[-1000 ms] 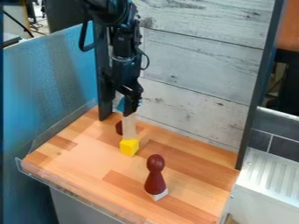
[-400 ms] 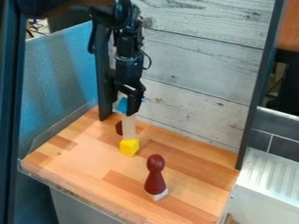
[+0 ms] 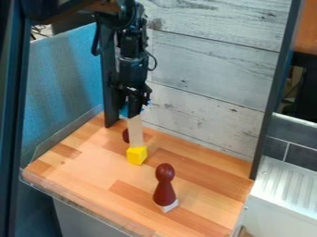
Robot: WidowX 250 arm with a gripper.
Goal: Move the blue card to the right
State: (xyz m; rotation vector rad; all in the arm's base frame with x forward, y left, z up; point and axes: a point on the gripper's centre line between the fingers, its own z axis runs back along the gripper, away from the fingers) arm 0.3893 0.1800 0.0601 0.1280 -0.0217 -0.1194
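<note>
Below the gripper, a small yellow block is sitting; nearer the camera, a dark-red pawn-shaped figure is standing.

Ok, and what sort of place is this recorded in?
Probably a mock kitchen corner set up for robot trials: a wooden counter backed by a pale plank panel, with grey tiles above a ridged white surface that looks like a drainboard.
</note>
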